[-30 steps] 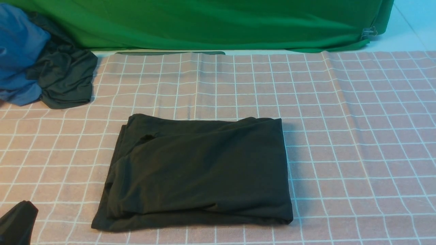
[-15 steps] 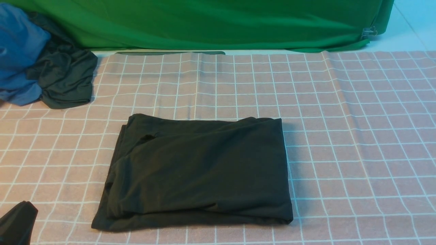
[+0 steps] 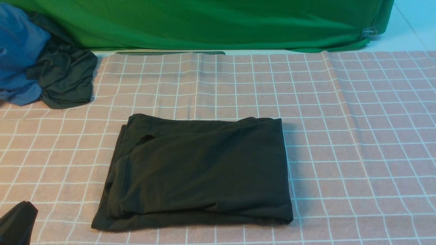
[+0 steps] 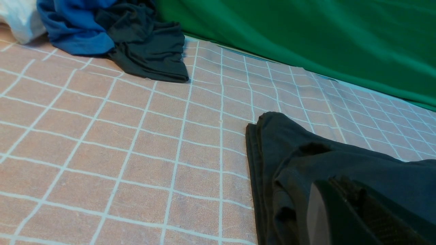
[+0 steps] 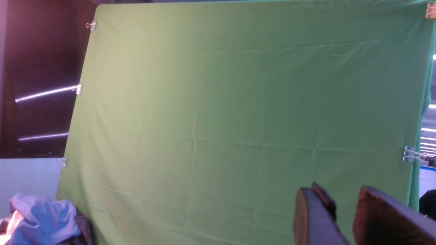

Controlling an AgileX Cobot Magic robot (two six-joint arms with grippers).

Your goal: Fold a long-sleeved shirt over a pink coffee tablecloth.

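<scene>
We see the black cotton long-sleeved shirt (image 3: 196, 172) folded into a rectangle on the pink grid tablecloth (image 3: 357, 136); looks done. Right gripper (image 5: 344, 217) fingers slightly spread, empty; left gripper (image 3: 17, 221) at 8 o'clock, closed, empty.

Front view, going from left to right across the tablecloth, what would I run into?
Blue garment → dark grey-green garment → folded black shirt → bare pink grid tablecloth out to the right edge.
</scene>
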